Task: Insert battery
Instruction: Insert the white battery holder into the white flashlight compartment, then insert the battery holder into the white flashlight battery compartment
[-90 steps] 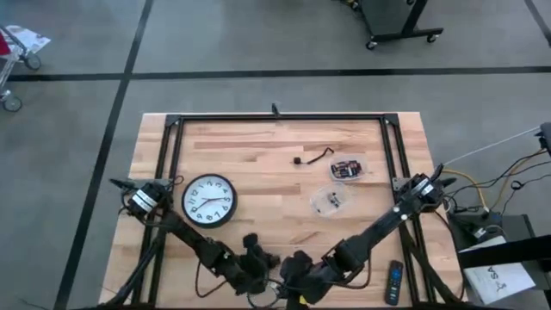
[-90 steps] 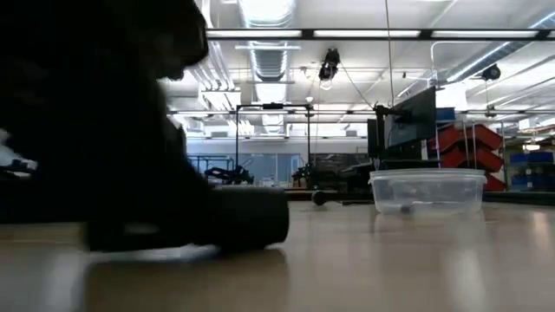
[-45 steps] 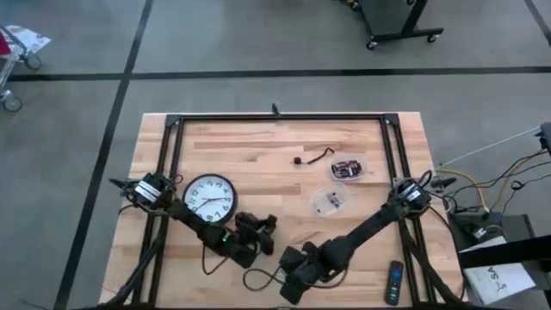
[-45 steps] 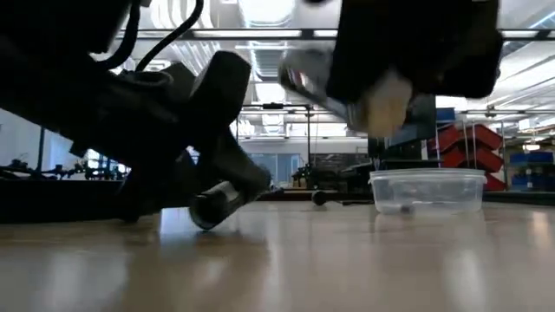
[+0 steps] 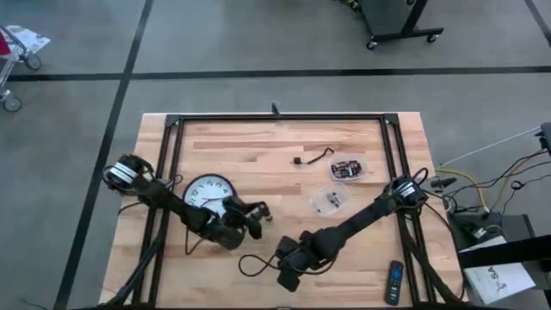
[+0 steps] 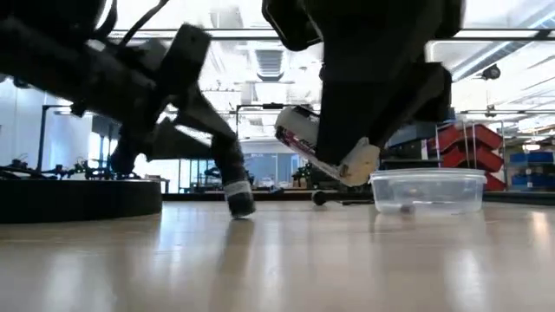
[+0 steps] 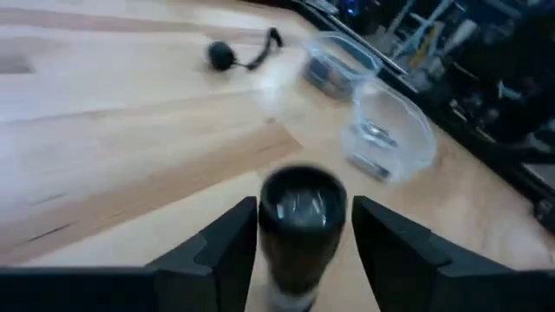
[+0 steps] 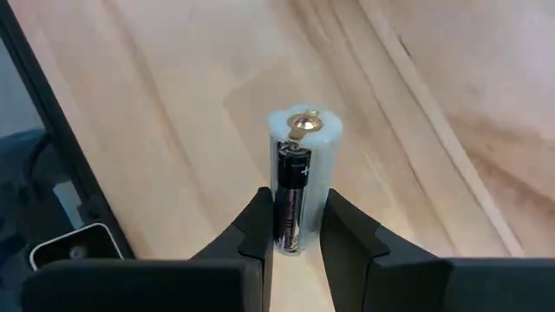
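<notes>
Left gripper (image 7: 299, 251) pinches the black flashlight (image 7: 302, 212) just above the table (image 5: 258, 146), beside the clock (image 5: 205, 193); right gripper (image 8: 293, 227) clamps the white battery holder (image 8: 302, 178) with its battery (image 8: 291, 204), near the front edge

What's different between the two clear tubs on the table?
The farther tub holds a dark jumble of small parts; the nearer tub looks almost empty, with only a few small bits at the bottom. The farther tub sits closer to the black cable; the nearer tub sits closer to the right arm. Both are clear plastic, upright, uncovered, and on the right half of the table.
</notes>
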`<state>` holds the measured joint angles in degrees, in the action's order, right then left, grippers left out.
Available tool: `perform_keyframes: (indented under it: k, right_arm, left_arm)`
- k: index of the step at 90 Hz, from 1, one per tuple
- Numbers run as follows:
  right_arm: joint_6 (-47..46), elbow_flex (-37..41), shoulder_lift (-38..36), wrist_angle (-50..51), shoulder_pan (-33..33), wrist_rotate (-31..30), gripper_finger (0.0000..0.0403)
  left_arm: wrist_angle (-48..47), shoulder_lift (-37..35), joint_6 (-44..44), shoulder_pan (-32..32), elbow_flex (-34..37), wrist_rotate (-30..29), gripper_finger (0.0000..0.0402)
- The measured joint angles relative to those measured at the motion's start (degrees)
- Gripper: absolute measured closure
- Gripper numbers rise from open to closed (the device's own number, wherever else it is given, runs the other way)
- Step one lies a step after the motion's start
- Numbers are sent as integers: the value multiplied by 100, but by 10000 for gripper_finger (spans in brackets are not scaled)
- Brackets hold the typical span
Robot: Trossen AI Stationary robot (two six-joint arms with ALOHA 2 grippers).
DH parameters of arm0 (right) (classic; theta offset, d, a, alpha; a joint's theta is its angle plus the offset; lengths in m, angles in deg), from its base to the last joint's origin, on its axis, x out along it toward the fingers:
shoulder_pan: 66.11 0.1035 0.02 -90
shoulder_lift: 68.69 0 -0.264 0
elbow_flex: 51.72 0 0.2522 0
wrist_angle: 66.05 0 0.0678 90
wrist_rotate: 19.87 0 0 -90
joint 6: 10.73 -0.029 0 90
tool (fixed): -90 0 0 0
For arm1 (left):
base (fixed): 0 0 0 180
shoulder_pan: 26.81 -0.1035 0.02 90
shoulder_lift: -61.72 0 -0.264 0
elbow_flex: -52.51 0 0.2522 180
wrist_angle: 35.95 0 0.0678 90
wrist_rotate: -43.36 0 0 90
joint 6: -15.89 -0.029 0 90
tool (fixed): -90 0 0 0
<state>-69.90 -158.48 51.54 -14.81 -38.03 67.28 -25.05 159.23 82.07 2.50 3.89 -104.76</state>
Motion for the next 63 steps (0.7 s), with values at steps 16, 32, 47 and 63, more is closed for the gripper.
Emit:
perform_keyframes:
  k: [16,32,47,63]
  right_arm:
    - [185,16,0,4,-125,-16,348]
    - [456,28,0,289,-374,-11,355]
    - [817,31,0,1023,-748,101,349]
    - [1291,31,-10,2047,-1120,177,354]
  left_arm:
    - [281,38,241,-5,317,-462,244]
    - [214,-5,-264,-63,282,-392,259]
    - [236,-102,-776,-484,187,15,268]
    - [244,-109,-1401,-1525,183,1241,272]
